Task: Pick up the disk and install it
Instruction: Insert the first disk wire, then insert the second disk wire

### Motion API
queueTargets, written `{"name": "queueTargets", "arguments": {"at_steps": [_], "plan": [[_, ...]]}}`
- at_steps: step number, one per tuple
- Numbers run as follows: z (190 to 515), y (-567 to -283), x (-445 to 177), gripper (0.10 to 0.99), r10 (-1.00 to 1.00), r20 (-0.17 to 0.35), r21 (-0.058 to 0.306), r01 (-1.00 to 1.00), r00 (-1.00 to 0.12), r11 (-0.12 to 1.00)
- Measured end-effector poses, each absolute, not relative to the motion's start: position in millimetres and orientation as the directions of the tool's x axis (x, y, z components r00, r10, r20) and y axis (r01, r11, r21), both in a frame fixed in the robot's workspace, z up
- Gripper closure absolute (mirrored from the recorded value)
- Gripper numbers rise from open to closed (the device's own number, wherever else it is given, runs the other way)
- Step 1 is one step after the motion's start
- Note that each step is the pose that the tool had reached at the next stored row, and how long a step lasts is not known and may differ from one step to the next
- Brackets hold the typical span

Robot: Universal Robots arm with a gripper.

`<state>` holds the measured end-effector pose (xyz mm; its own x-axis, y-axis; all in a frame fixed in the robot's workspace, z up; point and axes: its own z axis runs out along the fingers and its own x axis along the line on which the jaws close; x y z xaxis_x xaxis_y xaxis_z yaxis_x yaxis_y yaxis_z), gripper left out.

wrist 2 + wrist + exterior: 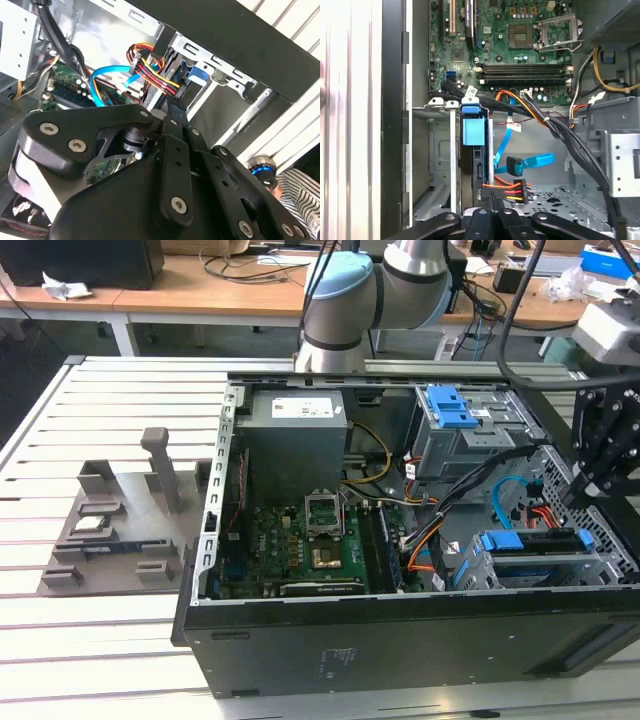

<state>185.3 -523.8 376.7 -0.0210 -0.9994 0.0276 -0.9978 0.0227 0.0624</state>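
The disk [472, 150] stands on edge in the drive cage [440, 165] at the front corner of the open case [400, 650], so the install looks nearly or fully done. In the first wrist view its blue carrier tab sits level with the cage's top rail, and the disk fills the slot beside the metal divider. In the exterior view the same blue frame [530, 541] lies along the cage, at about 4 o'clock from the motherboard [300, 550]. I cannot tell whether it has clicked fully home, nor whether the orange-and-black power lead [510, 187] and the blue data cable [530, 161] beside it are plugged in; the data cable's plug looks loose in the open bay.

The gripper [487, 212] hangs just over the rear end of the disk, its black linkage pointing down into the case from the exterior view's right. Its fingers appear drawn close together at the disk's edge, but their tips are hidden, so I cannot tell if they clamp it or have let go. The arm [350, 300] reaches over from the exterior view's upper right, at about 2 o'clock, above the bench [110, 420].
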Motion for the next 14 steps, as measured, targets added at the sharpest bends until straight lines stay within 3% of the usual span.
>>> {"name": "queueTargets", "arguments": {"at_steps": [14], "plan": [[381.0, -523.8, 185.4, 0.98, -0.999, 0.028, 0.062, -0.998, -0.021, 0.023]]}}
